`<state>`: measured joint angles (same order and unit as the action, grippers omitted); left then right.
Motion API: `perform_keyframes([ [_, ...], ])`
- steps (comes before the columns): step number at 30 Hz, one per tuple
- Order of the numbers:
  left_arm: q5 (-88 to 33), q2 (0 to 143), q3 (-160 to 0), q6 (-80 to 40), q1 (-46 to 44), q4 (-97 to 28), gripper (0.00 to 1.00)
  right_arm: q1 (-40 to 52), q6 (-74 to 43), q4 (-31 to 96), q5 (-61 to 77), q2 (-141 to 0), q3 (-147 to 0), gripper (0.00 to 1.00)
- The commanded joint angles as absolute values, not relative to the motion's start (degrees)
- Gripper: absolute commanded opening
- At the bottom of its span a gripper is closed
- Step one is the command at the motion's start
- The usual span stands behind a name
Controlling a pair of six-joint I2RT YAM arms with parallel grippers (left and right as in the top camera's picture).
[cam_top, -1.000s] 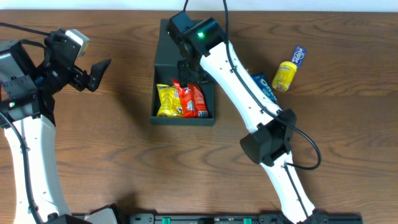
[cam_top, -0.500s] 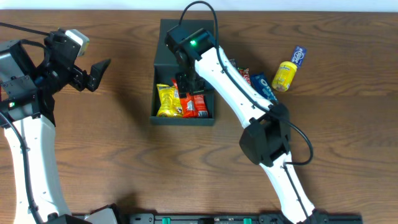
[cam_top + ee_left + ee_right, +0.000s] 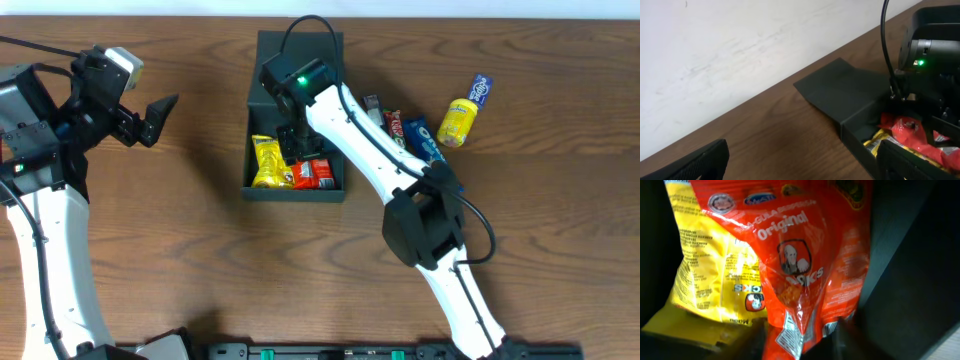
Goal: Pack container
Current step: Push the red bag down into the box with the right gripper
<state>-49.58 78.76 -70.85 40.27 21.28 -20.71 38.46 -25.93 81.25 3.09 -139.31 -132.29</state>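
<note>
Overhead: container (image 3: pixel 295 193) sits at upper centre of the frame on the wooden table (image 3: pixel 180 250), open, its flat lid (image 3: pixel 300 50) laid back toward the top edge.

Inside the container: yellow packet (image 3: pixel 265 163) along the left side, red packet (image 3: pixel 315 173) just beside it toward the lower right corner, the two touching.

Right gripper (image 3: pixel 297 140) reaches down into the container from the upper side, green light lit on its wrist. In the right wrist view the red packet (image 3: pixel 805 255), printed "Original", overlaps the yellow packet (image 3: pixel 705 280). Its lower end lies between the two blurred fingers (image 3: pixel 845 335). Jaws stand partly apart; cannot tell whether the pads press the packet or only flank it.

Left gripper (image 3: pixel 158 120) is at upper left of the frame, over bare table, well apart from the container. In the left wrist view its claw (image 3: pixel 800 167) is spread wide, nothing between the fingers (image 3: pixel 695 160). The container (image 3: pixel 855 125) shows at lower right, with the white wall (image 3: pixel 715 50) behind it.

Right of the container, on the table: blue packet (image 3: pixel 425 140) partly under the right arm, and a yellow item with a blue tag (image 3: pixel 460 120) further toward the upper right
</note>
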Motion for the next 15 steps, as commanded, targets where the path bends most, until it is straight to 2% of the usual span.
perform_keyframes([
  [1,-50.43,79.26,-71.20,39.59,21.41,-20.58,0.95,38.87,-25.91,80.51,3.27,-139.79,-131.83,0.07],
  [2,-50.43,79.26,-71.20,39.62,21.41,-20.58,0.95,38.87,-26.85,80.36,3.25,-139.79,-131.83,0.01],
  [9,-50.43,79.26,-71.20,39.62,21.41,-20.58,0.95,38.87,-29.30,80.58,3.27,-139.79,-131.83,0.01],
  [10,-50.43,79.26,-71.20,39.62,21.41,-20.58,0.95,38.87,-29.26,80.62,3.27,-139.79,-131.83,0.06],
  [11,-50.43,79.26,-71.20,39.62,21.41,-20.58,0.95,38.87,-29.17,80.62,3.27,-139.79,-131.83,0.27],
  [12,-50.43,79.26,-71.20,39.62,21.41,-20.58,0.95,38.87,-29.06,80.58,3.27,-139.79,-131.83,0.39],
  [14,-50.43,79.26,-71.20,39.62,21.41,-20.58,0.95,38.87,-29.06,80.53,3.27,-139.79,-131.83,0.45],
  [15,-50.43,79.26,-71.20,39.62,21.41,-20.58,0.95,38.87,-29.06,80.42,3.25,-139.79,-131.83,0.53],
])
